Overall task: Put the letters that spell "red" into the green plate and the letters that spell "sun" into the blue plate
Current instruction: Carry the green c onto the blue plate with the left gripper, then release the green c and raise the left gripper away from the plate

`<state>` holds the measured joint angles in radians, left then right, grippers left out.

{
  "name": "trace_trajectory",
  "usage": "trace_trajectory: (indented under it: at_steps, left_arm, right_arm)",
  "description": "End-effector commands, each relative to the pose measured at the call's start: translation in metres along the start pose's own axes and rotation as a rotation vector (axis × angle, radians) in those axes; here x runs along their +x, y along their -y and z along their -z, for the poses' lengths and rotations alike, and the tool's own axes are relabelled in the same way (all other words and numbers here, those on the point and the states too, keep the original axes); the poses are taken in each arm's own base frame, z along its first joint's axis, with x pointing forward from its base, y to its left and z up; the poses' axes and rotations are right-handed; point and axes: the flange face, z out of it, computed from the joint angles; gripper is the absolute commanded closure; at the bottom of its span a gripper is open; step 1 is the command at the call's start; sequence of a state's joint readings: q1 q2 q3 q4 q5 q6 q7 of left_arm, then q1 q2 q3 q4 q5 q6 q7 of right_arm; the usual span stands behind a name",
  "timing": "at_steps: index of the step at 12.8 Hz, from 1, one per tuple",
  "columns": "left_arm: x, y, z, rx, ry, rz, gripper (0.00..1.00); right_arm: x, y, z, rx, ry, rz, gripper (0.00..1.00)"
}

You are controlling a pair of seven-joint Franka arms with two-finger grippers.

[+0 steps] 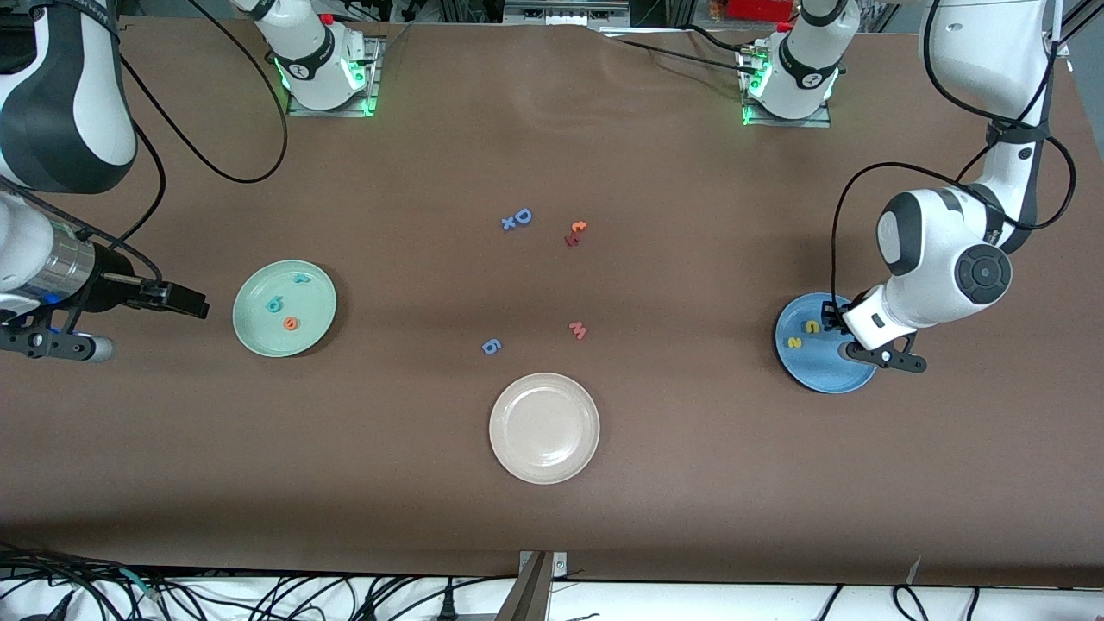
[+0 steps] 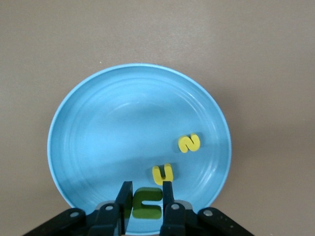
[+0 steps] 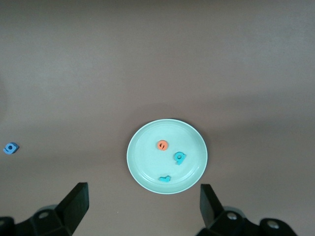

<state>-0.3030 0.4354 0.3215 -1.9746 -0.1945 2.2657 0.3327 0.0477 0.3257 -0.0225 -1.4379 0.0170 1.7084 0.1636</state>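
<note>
The blue plate point(image 2: 108, 137) lies at the left arm's end of the table. In it are a yellow s point(image 2: 189, 143) and a yellow arch-shaped letter point(image 2: 163, 173). My left gripper point(image 2: 146, 186) is low over this plate, shut on the dark green arch-shaped letter point(image 2: 147, 202). The green plate point(image 3: 145, 169) lies toward the right arm's end and holds the orange e point(image 3: 162, 145), the teal d point(image 3: 179, 157) and the teal r point(image 3: 165, 178). My right gripper point(image 3: 143, 189) waits open and holding nothing, up in the air beside the green plate.
A cream-white plate point(image 1: 517, 435) lies mid-table, nearest the front camera. Loose letters lie mid-table: a blue D with a small blue x point(image 1: 517, 218), an orange and a dark red one point(image 1: 576, 231), a pink w point(image 1: 578, 329) and a blue round letter point(image 1: 491, 346).
</note>
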Motion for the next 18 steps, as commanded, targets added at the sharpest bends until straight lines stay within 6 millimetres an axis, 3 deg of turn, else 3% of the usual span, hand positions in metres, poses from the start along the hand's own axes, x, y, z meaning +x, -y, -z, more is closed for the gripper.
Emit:
trace_trajectory:
  at_steps: [1, 6, 10, 11, 15, 18]
  left_arm:
    - [0.011, 0.0, 0.002, 0.026, -0.004, -0.031, 0.0]
    - [0.031, -0.002, 0.038, 0.037, -0.065, -0.033, 0.0]
    - [0.042, -0.012, 0.129, 0.038, -0.033, 0.029, 0.0]
    - [0.038, -0.014, 0.15, 0.037, -0.042, 0.035, 0.0]
    - [0.009, 0.012, 0.214, 0.035, -0.106, 0.072, 0.0]
    - [-0.011, 0.003, 0.254, 0.058, -0.124, 0.051, 0.0]
  right_arm:
    - [0.0, 0.0, -0.001, -0.006, -0.007, -0.003, 0.0]
    - [-0.007, -0.003, 0.015, -0.003, -0.018, -0.012, 0.0]
    - [-0.013, 0.004, 0.02, 0.004, -0.004, 0.004, 0.0]
    - [-0.013, 0.005, 0.02, 0.005, -0.002, 0.011, 0.0]
    - [-0.015, 0.002, 0.027, 0.004, -0.004, 0.008, 0.0]
    - [-0.015, 0.003, 0.027, 0.004, -0.005, -0.002, 0.0]
